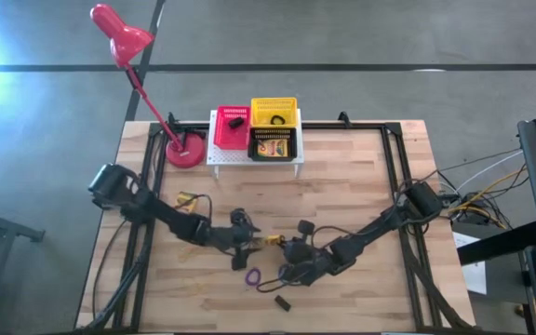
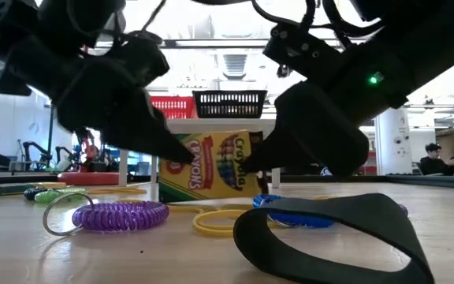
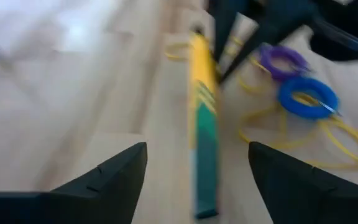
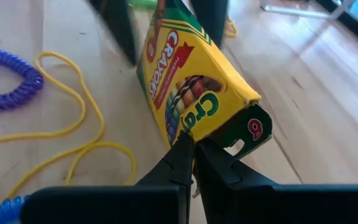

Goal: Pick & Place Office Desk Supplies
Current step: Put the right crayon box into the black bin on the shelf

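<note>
Right gripper (image 4: pixel 191 146) pinched on the crayon box (image 4: pixel 194 81) flap mid-table, thin hold; box could pivot or slip. Left gripper (image 3: pixel 194 177) fingers apart astride box, may clip it. Yellow rubber bands (image 4: pixel 73 134) beyond could snag.

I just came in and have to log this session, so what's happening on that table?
Two robot arms meet mid-table over a crayon box standing on edge. The right gripper is shut, pinching the box's end flap. The left gripper is open, its fingers on either side of the box without gripping it. Yellow rubber bands, a purple coil loop, a blue coil loop and a black band lie loose around them. At the table's far edge, another crayon box already sits in a bin on the white rack.
</note>
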Tool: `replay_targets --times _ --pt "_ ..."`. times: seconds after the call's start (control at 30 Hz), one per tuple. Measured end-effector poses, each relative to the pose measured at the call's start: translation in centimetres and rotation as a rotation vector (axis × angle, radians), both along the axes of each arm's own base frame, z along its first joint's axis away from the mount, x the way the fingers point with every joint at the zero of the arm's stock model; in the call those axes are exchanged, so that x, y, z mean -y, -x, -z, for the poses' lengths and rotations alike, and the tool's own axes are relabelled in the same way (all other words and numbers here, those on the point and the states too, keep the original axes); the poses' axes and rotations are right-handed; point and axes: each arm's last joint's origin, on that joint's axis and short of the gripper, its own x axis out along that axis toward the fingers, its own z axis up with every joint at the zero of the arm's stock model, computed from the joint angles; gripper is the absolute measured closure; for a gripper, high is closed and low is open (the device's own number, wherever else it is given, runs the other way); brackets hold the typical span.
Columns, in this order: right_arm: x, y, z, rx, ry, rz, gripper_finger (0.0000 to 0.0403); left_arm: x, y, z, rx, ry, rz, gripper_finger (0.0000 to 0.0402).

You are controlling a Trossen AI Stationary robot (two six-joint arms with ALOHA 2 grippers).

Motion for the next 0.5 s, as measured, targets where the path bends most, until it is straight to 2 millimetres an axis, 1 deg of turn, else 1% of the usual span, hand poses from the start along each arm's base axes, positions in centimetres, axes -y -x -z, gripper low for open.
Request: replay_targets --times 0.07,0.17,0.23,0.3,0.4,0.5 --pt "0.0 -0.1 -0.1 -0.003 0.009 -0.006 0.0392 0.2 -0.2 0.2 -0.014 0.022 0.038 0.0121" --pt "-0.1 -0.1 -0.2 -0.013 0.006 -0.017 0.0391 0.4 -0.4 0.2 -0.018 0.029 0.045 0.0157" --pt "-0.3 -0.3 -0.5 -0.036 0.001 -0.07 0.0384 0.4 -0.4 0.2 -0.02 0.028 0.045 0.0195" --pt "-0.5 -0.3 -1.1 -0.057 -0.029 -0.129 0.0369 0.4 -0.4 0.3 -0.022 0.03 0.043 0.024" --pt "-0.7 -0.4 -2.7 -0.074 -0.088 -0.184 0.0334 0.3 -0.3 0.3 -0.026 0.038 0.035 0.0309" --pt "-0.7 0.0 -4.4 -0.099 -0.153 -0.184 0.0297 0.3 -0.3 0.3 -0.023 0.035 0.012 0.036"
